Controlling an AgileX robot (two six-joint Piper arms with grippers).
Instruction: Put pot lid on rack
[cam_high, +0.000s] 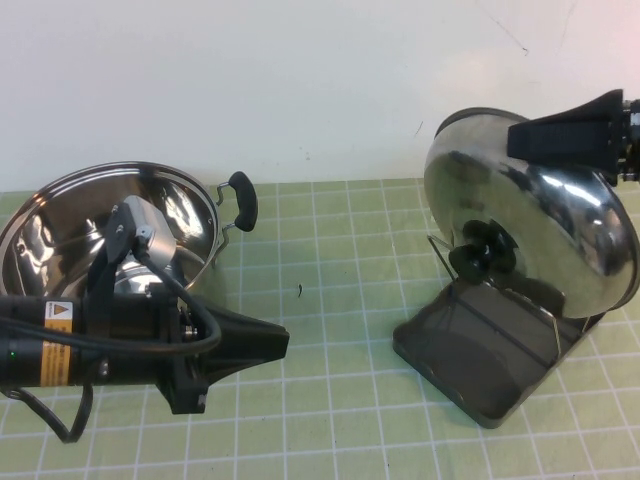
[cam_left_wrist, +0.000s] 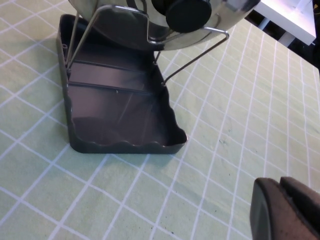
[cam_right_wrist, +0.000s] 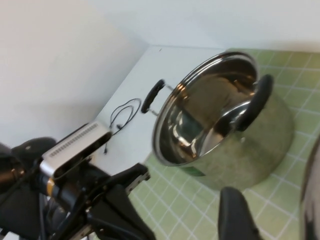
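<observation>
My right gripper (cam_high: 520, 135) is part open at the top rim of the pot lid (cam_high: 530, 215), standing on edge in the rack (cam_high: 480, 360) near the worktop's right edge. If grasped and then released unseated, it could tip. My left gripper (cam_high: 275, 345) idles clenched beside the pot (cam_high: 110, 235).

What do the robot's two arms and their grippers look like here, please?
Both are matte black. The left arm carries an orange-yellow warning label, a small green light, looping black cables and a silver-grey wrist camera; its left gripper tapers to a wedge. The right gripper is likewise black and wedge-shaped.
</observation>
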